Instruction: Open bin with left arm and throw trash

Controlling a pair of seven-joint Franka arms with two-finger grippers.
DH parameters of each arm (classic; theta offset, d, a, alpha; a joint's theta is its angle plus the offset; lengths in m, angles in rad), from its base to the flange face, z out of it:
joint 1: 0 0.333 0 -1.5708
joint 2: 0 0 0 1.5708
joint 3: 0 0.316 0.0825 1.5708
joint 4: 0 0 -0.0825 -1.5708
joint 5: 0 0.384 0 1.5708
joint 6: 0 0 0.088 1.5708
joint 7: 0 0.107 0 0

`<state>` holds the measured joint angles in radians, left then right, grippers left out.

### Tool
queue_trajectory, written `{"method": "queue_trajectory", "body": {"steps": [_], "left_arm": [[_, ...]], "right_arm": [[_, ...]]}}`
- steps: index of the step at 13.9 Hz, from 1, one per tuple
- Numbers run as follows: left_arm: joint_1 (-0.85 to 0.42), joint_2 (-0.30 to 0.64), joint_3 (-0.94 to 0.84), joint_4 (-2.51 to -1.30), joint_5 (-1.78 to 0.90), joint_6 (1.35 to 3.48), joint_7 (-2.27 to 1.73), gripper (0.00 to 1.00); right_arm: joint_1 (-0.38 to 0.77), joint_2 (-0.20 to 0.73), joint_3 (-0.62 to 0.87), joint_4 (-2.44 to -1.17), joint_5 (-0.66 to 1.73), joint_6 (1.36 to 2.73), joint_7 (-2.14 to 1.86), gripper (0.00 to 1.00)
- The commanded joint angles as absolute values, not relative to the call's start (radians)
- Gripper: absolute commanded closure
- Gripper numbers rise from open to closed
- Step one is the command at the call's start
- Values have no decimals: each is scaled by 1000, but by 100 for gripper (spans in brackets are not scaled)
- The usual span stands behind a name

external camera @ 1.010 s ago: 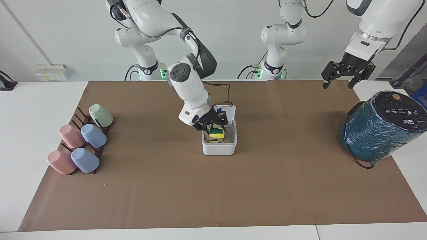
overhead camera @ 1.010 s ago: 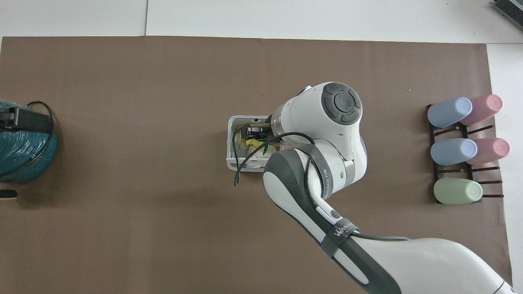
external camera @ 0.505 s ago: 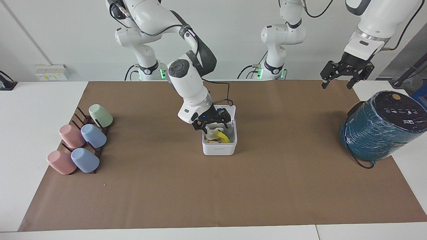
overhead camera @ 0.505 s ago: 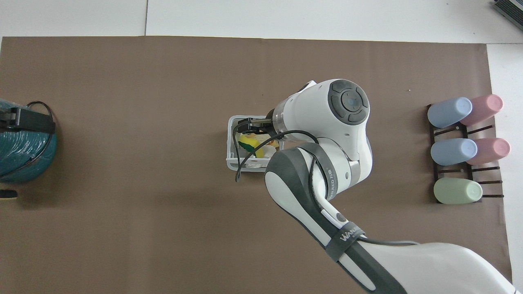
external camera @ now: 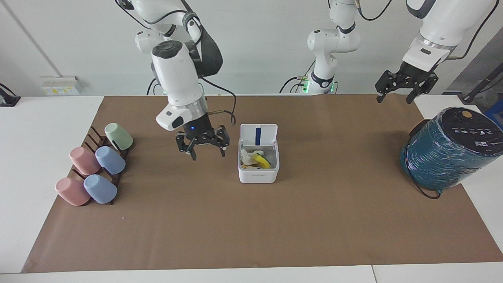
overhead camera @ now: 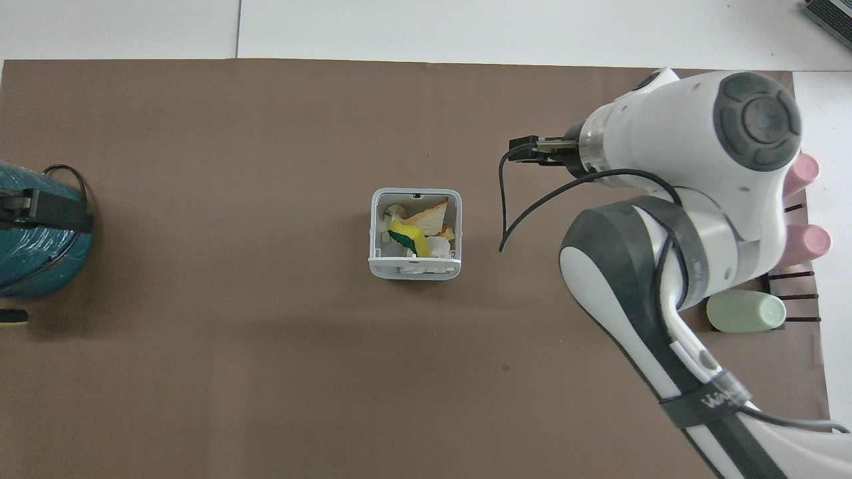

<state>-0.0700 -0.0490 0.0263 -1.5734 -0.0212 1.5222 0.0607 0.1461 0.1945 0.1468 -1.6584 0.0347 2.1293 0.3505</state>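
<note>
Sitting mid-mat, the bin (external camera: 258, 169) has its lid up and the trash (external camera: 255, 159) inside. Right gripper (external camera: 203, 146) beside it and left gripper (external camera: 404, 87) both gape empty; a careless swing could tip it.

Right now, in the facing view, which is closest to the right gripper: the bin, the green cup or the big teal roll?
From the right gripper:
1. Bin, beside it, mid-table.
2. Green cup, on the rack at the right arm's end.
3. Teal roll, at the left arm's end.

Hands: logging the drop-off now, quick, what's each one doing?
Right hand: open, empty, over the mat beside the bin.
Left hand: open, empty, raised at the left arm's end of the table.
</note>
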Motion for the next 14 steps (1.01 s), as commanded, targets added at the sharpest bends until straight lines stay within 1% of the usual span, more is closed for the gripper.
{"method": "queue_trajectory", "body": {"steps": [1, 4, 6, 7, 9, 12, 13, 14], "left_arm": [[-57, -69, 23, -1572, -26, 1485, 75, 0], [-55, -67, 23, -1572, -26, 1497, 74, 0], [-57, -67, 23, -1572, -26, 1497, 74, 0], [-57, -67, 23, -1572, -26, 1496, 74, 0], [-57, -69, 23, -1572, -26, 1494, 69, 0], [-60, -69, 23, -1572, -26, 1497, 75, 0], [-60, -69, 23, -1574, -26, 1497, 75, 0], [-60, -68, 23, -1575, -26, 1499, 77, 0]], "right_arm": [[57, 135, 156, -1678, -1, 2050, 356, 0], [-8, 69, 146, -1675, -64, 1965, 353, 0], [18, 25, 62, -1674, -63, 1896, 296, 0], [53, 8, 10, -1672, -60, 1846, 240, 0], [58, -26, -49, -1658, -45, 1754, 183, 0], [51, -37, -80, -1565, -41, 1552, 67, 0], [51, -37, -87, -1542, -41, 1508, 22, 0], [52, -38, -87, -1534, -43, 1499, 18, 0]]}}
